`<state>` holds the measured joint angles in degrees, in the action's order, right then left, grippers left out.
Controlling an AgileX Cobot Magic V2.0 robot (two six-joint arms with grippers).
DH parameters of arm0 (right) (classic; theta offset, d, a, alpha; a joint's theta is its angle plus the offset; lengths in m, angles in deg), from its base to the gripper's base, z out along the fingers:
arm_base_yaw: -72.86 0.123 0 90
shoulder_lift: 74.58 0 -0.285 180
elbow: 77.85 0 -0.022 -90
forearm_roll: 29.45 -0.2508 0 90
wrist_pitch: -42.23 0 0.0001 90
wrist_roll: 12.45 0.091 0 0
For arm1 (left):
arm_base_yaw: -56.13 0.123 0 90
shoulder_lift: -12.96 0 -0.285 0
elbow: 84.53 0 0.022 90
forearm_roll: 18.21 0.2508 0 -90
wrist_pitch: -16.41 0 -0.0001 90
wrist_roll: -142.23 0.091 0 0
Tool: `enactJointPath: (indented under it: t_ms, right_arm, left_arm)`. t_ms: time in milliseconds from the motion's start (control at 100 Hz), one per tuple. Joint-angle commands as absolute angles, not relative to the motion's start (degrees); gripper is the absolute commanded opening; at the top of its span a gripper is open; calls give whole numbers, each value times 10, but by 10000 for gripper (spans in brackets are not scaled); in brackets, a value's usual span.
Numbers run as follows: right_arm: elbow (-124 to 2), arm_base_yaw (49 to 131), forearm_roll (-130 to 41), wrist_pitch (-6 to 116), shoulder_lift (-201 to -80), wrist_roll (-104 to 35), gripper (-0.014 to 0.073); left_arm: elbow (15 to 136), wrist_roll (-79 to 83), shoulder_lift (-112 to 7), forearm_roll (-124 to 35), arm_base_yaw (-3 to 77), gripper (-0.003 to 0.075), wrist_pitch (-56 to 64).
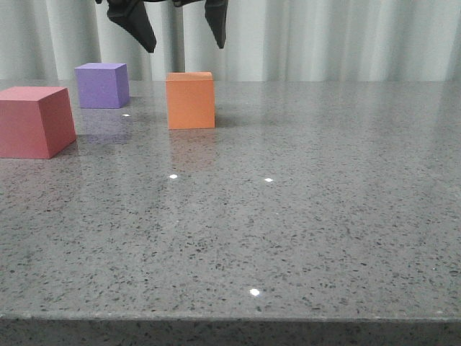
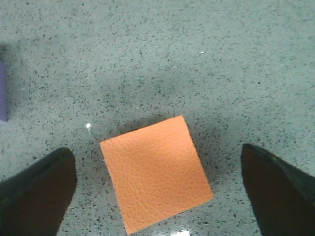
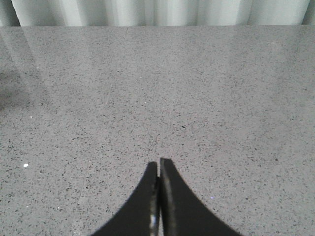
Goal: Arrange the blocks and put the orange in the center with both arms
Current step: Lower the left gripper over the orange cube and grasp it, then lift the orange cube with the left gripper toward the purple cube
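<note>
The orange cube (image 1: 191, 100) stands on the grey stone table (image 1: 288, 216), left of middle and far back. My left gripper (image 1: 186, 36) hangs open right above it, not touching. In the left wrist view the orange cube (image 2: 155, 171) lies between the two spread black fingers (image 2: 37, 194), with table showing on both sides. The purple cube (image 1: 102, 85) stands behind and to the left; its edge shows in the left wrist view (image 2: 2, 93). The red/pink cube (image 1: 34, 121) is at the left edge, nearer. My right gripper (image 3: 158, 164) is shut and empty over bare table; it is out of the front view.
A pale pleated curtain (image 1: 324, 40) hangs behind the table's far edge. The table's front edge (image 1: 230, 317) runs along the bottom of the front view.
</note>
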<state>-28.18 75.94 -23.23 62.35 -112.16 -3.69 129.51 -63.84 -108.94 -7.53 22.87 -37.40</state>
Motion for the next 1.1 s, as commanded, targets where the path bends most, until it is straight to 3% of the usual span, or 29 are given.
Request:
enactJointPath:
  t_ms: [0, 590, 680, 880, 1090]
  right_arm:
    - [-298, 754, -223, 579, -1122, -39, -67]
    - [-298, 754, -223, 579, -1122, -39, -67]
    - [-298, 754, -223, 579, -1122, -39, -67]
    - [-298, 754, -223, 579, -1122, -39, -67]
    - [-298, 754, -223, 579, -1122, -39, -67]
  left_arm:
    - [1315, -647, -1068, -67, 226, 640, -358]
    - [1315, -651, -1119, -69, 226, 629, -356]
    - [1315, -651, -1120, -69, 226, 567, -357]
    - [1321, -651, -1120, -68, 225, 340, -369]
    - [1371, -605, -1116, -64, 225, 328, -426]
